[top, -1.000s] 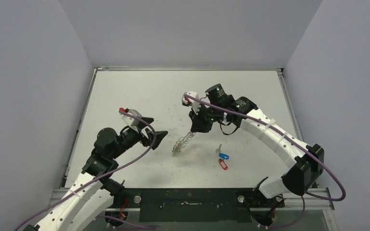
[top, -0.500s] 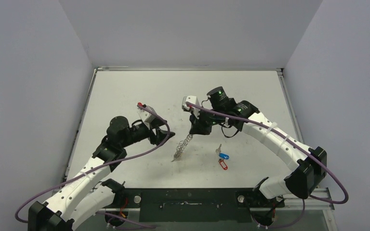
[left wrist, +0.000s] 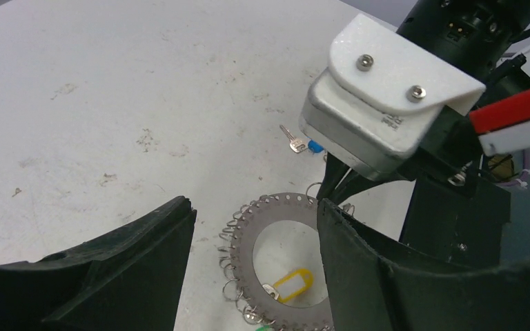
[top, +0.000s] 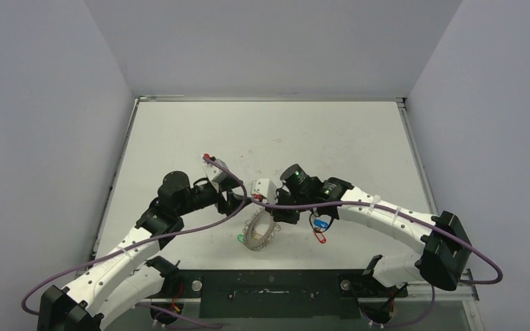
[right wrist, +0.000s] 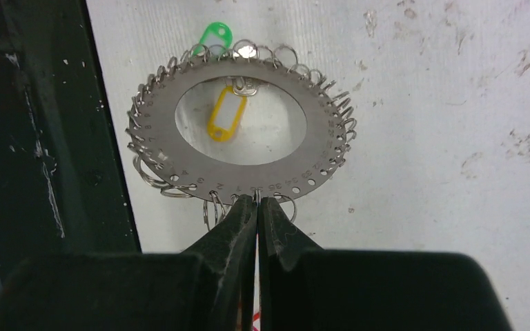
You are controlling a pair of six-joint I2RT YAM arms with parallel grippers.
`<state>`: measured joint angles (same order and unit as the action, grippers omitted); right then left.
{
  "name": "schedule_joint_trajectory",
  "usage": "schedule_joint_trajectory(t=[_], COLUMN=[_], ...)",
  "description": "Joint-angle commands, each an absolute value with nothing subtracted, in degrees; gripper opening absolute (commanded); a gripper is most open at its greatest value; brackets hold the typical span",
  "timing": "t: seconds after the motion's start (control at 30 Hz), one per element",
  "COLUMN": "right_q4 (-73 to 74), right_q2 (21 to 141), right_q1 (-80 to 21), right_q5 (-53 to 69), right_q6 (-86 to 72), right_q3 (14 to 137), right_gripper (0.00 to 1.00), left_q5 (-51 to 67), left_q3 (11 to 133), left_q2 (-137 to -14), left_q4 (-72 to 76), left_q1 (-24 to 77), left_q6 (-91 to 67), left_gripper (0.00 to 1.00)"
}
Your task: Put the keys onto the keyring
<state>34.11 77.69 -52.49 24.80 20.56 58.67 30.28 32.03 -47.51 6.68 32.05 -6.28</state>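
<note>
The keyring (top: pixel 257 232) is a grey ring edged with wire loops. My right gripper (top: pixel 281 218) is shut on one of its edge loops and holds it tilted just over the table; this shows in the right wrist view (right wrist: pixel 257 199), with the ring (right wrist: pixel 241 176) ahead of the fingertips. My left gripper (top: pixel 242 201) is open and empty, its fingers astride the ring (left wrist: pixel 247 243) in the left wrist view (left wrist: pixel 255 208). The blue-tagged key (top: pixel 323 224) and the red-tagged key (top: pixel 319 237) lie on the table right of the ring. The blue one also shows in the left wrist view (left wrist: pixel 297 143).
A yellow tag (right wrist: pixel 226 113) hangs inside the ring's hole and a green tag (right wrist: pixel 214 34) at its rim. The black rail (top: pixel 269 284) runs along the table's near edge, close to the ring. Grey walls stand on three sides.
My right gripper has brought the keyring down and nearer, turning it from edge-on to show more of its face. My left arm has reached right, and its open gripper is now behind and left of the ring.
</note>
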Motion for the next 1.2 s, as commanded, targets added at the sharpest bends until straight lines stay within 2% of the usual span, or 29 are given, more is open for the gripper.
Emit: schedule_joint_trajectory(t=[0.0, 0.3, 0.5, 0.9, 1.17], right_q4=[25.3, 23.6, 23.8, 23.6, 21.1], right_q2=[73.5, 73.5, 74.2, 74.5, 74.1], right_q1=[-51.8, -50.7, -49.8, -48.9, -47.6], right_q5=[23.5, 32.0, 36.9, 39.5, 41.1], right_q6=[16.4, 16.7, 16.6, 16.2, 14.2], right_q3=[55.9, 57.7, 59.5, 61.5, 60.6], right_gripper=[0.00, 0.00, 0.00, 0.00, 0.00], left_q5=[31.3, 33.4, 31.8, 30.9, 31.2], left_q3=[29.2, 26.1, 26.5, 25.8, 26.2], left_q2=[-45.6, -48.0, -51.1, -53.0, -54.1], left_q4=[9.0, 15.7, 17.5, 17.8, 14.9], left_q1=[33.3, 38.2, 41.0, 41.8, 44.1], left_q6=[-4.9, -2.3, -0.3, 1.8, 3.5], left_gripper=[0.63, 0.63, 0.53, 0.43, 0.42])
